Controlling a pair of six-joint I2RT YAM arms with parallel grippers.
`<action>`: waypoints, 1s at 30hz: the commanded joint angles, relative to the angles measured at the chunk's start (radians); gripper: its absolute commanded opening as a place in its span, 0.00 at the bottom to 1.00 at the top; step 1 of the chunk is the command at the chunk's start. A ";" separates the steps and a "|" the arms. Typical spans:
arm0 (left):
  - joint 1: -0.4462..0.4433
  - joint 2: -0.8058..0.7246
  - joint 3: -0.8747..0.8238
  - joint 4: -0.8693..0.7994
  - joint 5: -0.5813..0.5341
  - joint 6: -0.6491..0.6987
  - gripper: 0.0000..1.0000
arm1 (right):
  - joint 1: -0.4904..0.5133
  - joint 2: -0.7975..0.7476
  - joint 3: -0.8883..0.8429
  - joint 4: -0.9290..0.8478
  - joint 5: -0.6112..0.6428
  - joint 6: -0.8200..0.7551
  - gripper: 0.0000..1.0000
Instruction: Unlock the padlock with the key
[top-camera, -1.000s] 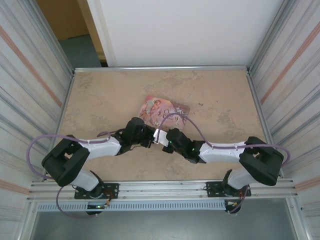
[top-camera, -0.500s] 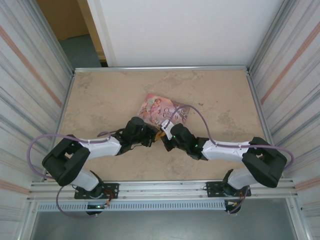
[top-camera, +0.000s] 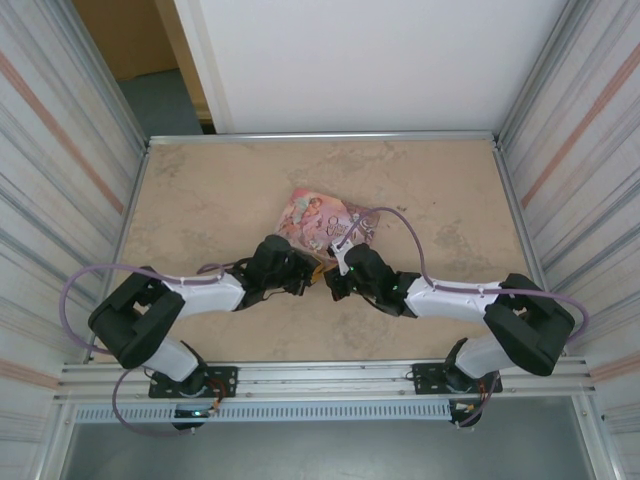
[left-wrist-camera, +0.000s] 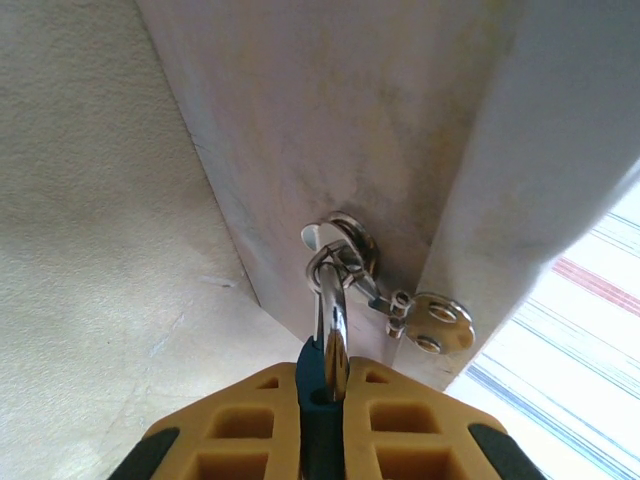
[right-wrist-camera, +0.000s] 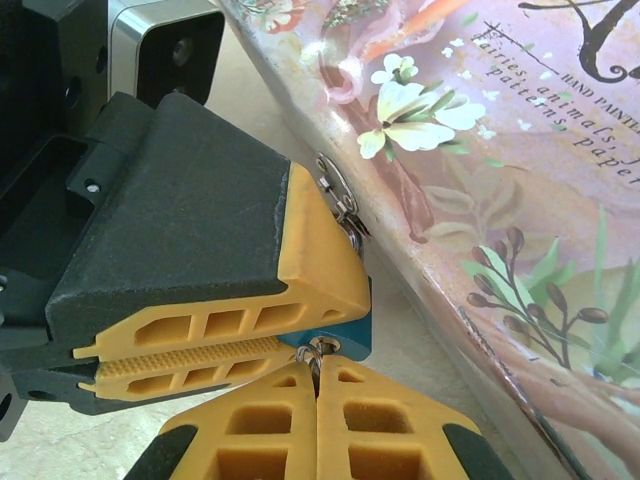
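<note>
The padlock has a blue-teal body and a thin silver shackle hooked through the metal loop on the pink tin's side. My left gripper is shut on the padlock's body. In the right wrist view the padlock peeks out under the left gripper's yellow fingers. My right gripper is shut on the small silver key, whose tip sits at the keyhole in the padlock's underside. In the top view both grippers meet at the tin's near edge.
The pink decorated tin lies flat mid-table, right behind the grippers. A small metal clasp plate hangs beside the loop. Metal rails edge the table, with walls to the left and right.
The right arm's wrist has turned, with its gripper staying almost in place. The left arm has hardly moved, and both grippers have stayed shut.
</note>
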 joint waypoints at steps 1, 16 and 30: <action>-0.019 0.004 0.005 0.000 0.041 0.006 0.00 | -0.034 0.002 0.003 -0.029 0.087 0.055 0.00; -0.015 -0.017 0.008 -0.121 -0.036 0.114 0.50 | -0.026 0.019 -0.117 0.108 0.116 0.007 0.00; -0.038 -0.398 0.204 -0.684 -0.393 0.590 0.68 | -0.200 -0.048 -0.243 0.222 -0.185 0.191 0.00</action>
